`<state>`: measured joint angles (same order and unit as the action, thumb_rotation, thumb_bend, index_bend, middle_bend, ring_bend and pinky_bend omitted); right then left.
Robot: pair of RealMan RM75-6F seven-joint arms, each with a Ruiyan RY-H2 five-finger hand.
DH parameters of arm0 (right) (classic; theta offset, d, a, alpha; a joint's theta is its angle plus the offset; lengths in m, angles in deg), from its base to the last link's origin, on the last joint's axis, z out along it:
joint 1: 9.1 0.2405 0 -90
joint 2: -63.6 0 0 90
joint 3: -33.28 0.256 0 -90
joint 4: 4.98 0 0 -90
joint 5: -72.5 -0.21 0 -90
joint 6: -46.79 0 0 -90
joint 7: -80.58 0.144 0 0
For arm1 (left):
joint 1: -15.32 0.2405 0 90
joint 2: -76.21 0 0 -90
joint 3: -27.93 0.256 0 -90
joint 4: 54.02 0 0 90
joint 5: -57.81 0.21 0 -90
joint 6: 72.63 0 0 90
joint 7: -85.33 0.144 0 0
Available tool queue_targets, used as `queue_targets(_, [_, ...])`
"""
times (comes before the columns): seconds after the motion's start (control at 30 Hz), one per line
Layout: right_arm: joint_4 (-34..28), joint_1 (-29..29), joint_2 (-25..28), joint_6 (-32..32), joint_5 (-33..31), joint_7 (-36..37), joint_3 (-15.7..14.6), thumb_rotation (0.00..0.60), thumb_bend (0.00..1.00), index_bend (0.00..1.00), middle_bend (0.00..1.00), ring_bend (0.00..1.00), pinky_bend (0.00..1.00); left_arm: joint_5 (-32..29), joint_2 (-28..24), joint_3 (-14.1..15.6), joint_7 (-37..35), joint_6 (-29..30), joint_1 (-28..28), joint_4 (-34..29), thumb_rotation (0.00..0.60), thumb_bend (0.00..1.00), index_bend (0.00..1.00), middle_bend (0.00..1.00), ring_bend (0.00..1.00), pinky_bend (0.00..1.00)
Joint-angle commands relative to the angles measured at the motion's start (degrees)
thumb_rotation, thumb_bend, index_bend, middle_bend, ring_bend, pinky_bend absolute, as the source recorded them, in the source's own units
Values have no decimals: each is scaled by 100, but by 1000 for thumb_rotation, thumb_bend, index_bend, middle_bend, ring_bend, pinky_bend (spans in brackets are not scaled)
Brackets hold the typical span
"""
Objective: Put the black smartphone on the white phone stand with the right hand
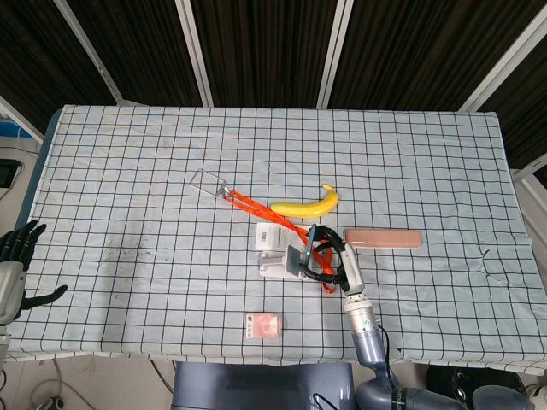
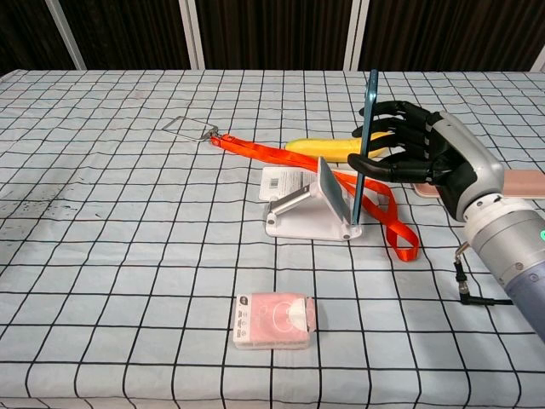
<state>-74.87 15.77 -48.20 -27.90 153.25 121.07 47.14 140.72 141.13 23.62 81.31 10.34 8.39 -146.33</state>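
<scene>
Nearest, a pink packet lies on the checked cloth of the tabletop. Beyond it, my right hand grips the black smartphone upright, its lower edge apparently touching the white phone stand. Farthest, dark slatted wall panels.

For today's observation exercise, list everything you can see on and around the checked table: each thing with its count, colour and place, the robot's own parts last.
smartphone: 1, black, upright on edge at the stand's right end, held by the right robot hand
phone stand: 1, white, table centre
banana: 1, yellow, behind the stand
strap: 1, orange, running from a metal clip past the stand
block: 1, pink, right of the stand
packet: 1, pink, near front edge
left robot hand: 1, black, off the table's left edge
right robot hand: 1, black, holding the smartphone
</scene>
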Motion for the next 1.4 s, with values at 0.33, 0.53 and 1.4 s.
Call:
queue_targets(0.33, [179, -64, -85, -44, 61, 96, -117, 600, 374, 702, 719, 562, 441, 3, 0, 3, 2, 9, 2, -5, 600, 0, 0, 0, 0, 0])
queue_targets(0.53, [267, -84, -130, -72, 86, 137, -143, 600, 373, 702, 717, 559, 440, 4, 1, 3, -2, 10, 0, -3, 600, 0, 0, 0, 0, 0])
queue_targets(1.4, [530, -61, -269, -152, 251, -105, -250, 600, 287, 526, 510, 324, 285, -2, -17, 6, -41, 5, 1, -18, 600, 0, 0, 0, 0, 0])
